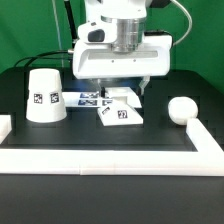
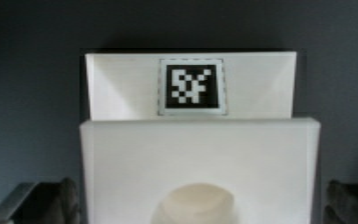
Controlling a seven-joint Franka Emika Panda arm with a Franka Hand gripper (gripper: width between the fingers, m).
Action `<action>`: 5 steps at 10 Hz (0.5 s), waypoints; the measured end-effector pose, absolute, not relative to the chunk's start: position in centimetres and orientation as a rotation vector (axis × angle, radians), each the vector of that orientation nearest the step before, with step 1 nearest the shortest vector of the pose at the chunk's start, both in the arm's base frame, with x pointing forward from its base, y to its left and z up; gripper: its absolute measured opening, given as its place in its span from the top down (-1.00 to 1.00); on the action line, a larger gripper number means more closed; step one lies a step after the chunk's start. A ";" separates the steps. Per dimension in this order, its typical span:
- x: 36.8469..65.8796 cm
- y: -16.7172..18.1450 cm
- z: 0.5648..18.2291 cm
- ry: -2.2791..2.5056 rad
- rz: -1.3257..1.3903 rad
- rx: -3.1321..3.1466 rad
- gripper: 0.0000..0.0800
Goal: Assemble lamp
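The small square white base [image 1: 120, 113] lies flat on the black table at the centre, a tag on its sloping side. My gripper [image 1: 121, 95] hangs straight over it, jaws open, one finger on each side. In the wrist view the base [image 2: 194, 150] fills the picture, with its tag toward one end and a round socket [image 2: 201, 205] in the middle. The dark fingers [image 2: 44, 200] stand just outside its two edges, and my gripper [image 2: 195, 208] holds nothing. The cone shade [image 1: 44, 96] stands at the exterior view's left. The ball-like bulb [image 1: 181, 109] lies at the right.
The marker board [image 1: 85, 97] lies flat just behind the base, partly under my arm. A low white rail [image 1: 100, 160] runs along the table's front and turns up both sides. A green wall stands behind the table.
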State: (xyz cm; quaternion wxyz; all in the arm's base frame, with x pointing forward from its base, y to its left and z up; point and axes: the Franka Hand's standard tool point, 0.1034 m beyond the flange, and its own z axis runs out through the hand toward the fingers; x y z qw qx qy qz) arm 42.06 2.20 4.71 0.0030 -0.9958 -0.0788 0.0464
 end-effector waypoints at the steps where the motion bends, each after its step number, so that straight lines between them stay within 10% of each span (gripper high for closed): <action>1: 42.1 2.2 4.7 -0.248 0.145 -3.122 -0.45; 5: 42.1 2.2 4.7 -0.249 0.145 -3.122 -0.34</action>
